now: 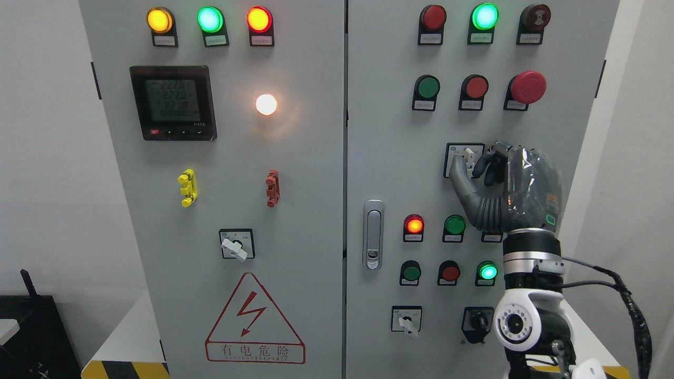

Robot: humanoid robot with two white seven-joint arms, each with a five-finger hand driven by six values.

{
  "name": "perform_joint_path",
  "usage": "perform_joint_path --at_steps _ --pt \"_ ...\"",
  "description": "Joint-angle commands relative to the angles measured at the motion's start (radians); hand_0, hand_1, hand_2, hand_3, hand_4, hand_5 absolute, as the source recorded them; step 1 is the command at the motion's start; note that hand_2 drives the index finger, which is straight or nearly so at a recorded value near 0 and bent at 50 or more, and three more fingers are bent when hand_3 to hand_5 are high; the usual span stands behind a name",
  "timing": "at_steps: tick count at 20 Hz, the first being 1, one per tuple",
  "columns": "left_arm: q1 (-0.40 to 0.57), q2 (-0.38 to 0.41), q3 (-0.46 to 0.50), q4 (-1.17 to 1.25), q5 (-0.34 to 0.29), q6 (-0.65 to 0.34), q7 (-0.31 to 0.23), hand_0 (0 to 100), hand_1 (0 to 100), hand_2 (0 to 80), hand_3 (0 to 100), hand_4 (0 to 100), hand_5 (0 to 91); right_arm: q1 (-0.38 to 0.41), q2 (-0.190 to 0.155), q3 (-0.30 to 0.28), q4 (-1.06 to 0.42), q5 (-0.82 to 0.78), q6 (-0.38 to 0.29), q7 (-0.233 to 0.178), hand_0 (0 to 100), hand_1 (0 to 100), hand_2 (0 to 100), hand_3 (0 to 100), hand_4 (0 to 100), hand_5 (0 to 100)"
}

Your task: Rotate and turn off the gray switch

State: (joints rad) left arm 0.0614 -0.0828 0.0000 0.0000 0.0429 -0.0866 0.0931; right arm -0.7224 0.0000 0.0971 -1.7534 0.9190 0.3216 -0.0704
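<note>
Here, right hand [497,176] raised against the panel [379,131], thumb and curled fingers [482,163] apparently pinching the gray switch [466,156], knob mostly visible.

Lit meter [173,102] (left door) above yellow clip [187,188], warning triangle [255,319].

"有电危险" is printed under the red lightning triangle sign [255,318]; "2220" readings are shown on the meter display [172,100].

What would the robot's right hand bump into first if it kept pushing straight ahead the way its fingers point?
Most likely the gray switch on the cabinet door. The right hand has its fingers around the knob, seemingly touching, though depth is hard to judge from this view.
</note>
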Motion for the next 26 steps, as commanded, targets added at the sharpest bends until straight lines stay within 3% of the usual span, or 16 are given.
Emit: perform_joint_path --at_steps 1,26 --pt "0.0 0.0 -0.002 0.014 0.0 -0.001 0.0 12 39 0.0 0 0 0.0 0.001 -0.015 -0.001 -0.002 0.0 -0.004 0.0 40 44 72 92 90 100" --pt "0.0 0.0 -0.002 0.014 0.0 -0.001 0.0 12 39 0.0 0 0 0.0 0.006 -0.029 -0.008 -0.009 -0.002 -0.016 -0.011 38 43 70 91 89 100"
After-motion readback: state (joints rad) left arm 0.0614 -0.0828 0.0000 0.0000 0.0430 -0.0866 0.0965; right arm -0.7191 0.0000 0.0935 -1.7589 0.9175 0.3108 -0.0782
